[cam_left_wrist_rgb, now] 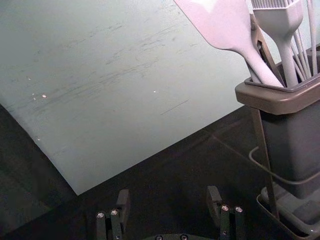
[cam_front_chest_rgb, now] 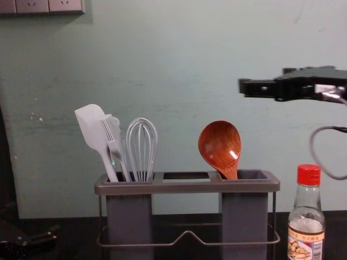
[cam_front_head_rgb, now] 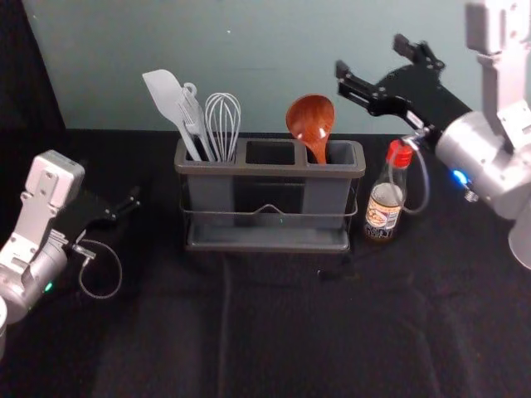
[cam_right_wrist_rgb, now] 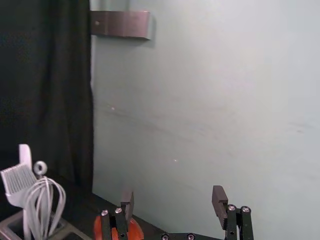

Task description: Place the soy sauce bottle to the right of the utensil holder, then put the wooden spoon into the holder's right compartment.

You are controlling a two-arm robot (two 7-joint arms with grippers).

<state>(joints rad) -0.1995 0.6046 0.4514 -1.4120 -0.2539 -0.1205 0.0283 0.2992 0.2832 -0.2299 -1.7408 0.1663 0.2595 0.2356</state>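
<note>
Black jaws on the right gripper [cam_front_head_rgb: 371, 55] stand wide apart, raised above and beyond the holder's right end, near the soy sauce bottle but higher up. Its cable [cam_front_head_rgb: 427, 184] loops down across the bottle in the head view. In the right wrist view, one jaw overlaps the spoon's bowl in line of sight.

Wooden spoon [cam_front_head_rgb: 311, 124]: in the holder's right compartment, bowl up, handle down inside, leaning a bit left. Bowl is rounded, glossy reddish-brown, darker grain showing, bright highlight on its face.

Soy sauce bottle [cam_front_head_rgb: 386, 203]: upright on the black-covered worktop [cam_front_head_rgb: 282, 332], just right of the holder. Clear glass, slim neck, bright red cap, dark contents low down. Label [cam_front_chest_rgb: 305, 244] is pale with a yellow-orange band, food picture and barcode.

Utensil holder [cam_front_head_rgb: 270, 169]: grey, wire rail across the front, tray along the base. Its left compartment carries a white spatula [cam_front_head_rgb: 163, 91], a pale brush [cam_front_chest_rgb: 111, 135] and a whisk [cam_front_head_rgb: 222, 120], all heads up. Middle opening sits between those and the spoon.

Left gripper [cam_front_head_rgb: 131, 204]: parked low, left of the holder, jaws also wide. Grey-green wall [cam_front_head_rgb: 249, 58] behind; socket panel [cam_front_chest_rgb: 40, 5] high on its left side.
</note>
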